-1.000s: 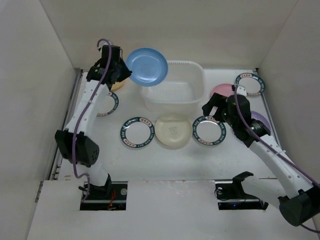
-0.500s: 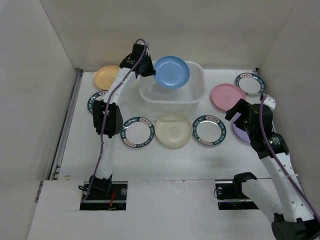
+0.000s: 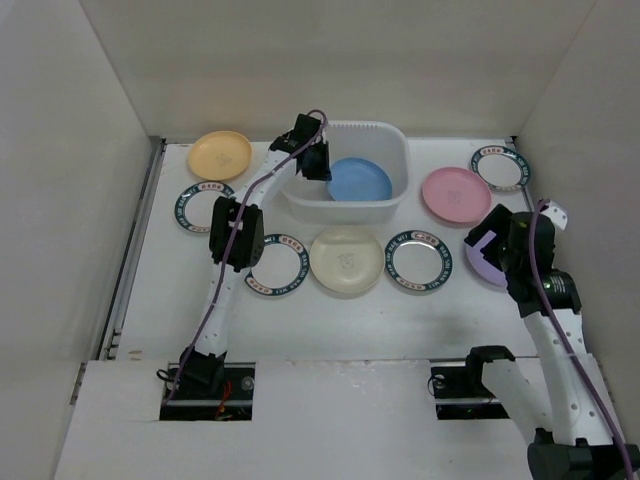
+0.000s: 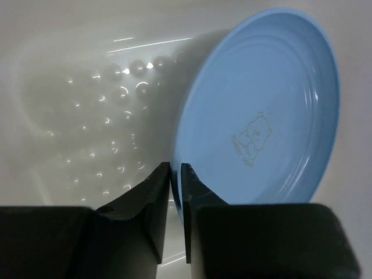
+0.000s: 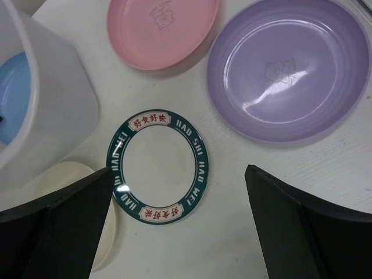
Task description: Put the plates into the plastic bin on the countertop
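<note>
Top external: the blue plate [image 3: 362, 180], above the rim half a second ago, is now inside the plastic bin [image 3: 345, 213] (left jaws pinch its edge, right jaws spread wide).

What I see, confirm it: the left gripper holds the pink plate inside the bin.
Not pink. The left gripper holds the blue plate inside the bin, as the left wrist view shows; the pink plate lies outside it on the countertop.
</note>
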Available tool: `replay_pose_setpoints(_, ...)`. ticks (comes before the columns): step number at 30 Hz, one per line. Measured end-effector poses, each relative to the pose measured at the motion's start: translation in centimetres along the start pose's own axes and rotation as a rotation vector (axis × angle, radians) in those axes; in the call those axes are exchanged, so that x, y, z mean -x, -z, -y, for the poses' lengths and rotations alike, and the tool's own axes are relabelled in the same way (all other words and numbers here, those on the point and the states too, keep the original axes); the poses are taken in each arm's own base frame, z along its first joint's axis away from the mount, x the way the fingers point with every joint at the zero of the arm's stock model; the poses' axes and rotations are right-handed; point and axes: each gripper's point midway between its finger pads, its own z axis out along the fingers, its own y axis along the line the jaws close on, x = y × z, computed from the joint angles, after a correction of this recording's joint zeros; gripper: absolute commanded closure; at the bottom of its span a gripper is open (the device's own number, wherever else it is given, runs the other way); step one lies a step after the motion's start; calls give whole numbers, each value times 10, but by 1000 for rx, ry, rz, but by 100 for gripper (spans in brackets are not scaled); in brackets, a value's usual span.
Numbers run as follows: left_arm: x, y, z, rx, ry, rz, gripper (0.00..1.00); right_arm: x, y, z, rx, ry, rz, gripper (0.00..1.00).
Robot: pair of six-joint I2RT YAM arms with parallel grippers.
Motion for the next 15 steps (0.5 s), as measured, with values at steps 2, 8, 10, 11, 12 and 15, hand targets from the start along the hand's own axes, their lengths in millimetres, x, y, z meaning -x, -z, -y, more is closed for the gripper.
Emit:
replay_pose_setpoints(2, 0, -1, 0, 1, -9, 0, 73, -2, -3, 4, -20, -13, -11, 0)
replay_pose_setpoints(8, 6, 0, -3, 12, -34, 25, 9, -11, -20, 35, -166, -70, -83, 0)
replay_pose_setpoints(10, 9, 7, -4, 22, -37, 33, 0, -12, -25, 46, -208, -99, -97, 0)
replay_pose_setpoints(11, 13, 14, -4, 25, -37, 42, 0, -13, -27, 53, -230, -117, -100, 0)
replay_pose_setpoints(12, 17, 23, -3, 27, -37, 52, 0, -14, -29, 59, -254, -138, -105, 0)
replay_pose_setpoints(15, 44, 69, 11, 17, -43, 130, 0, -23, -36, 77, -324, -203, -127, 0)
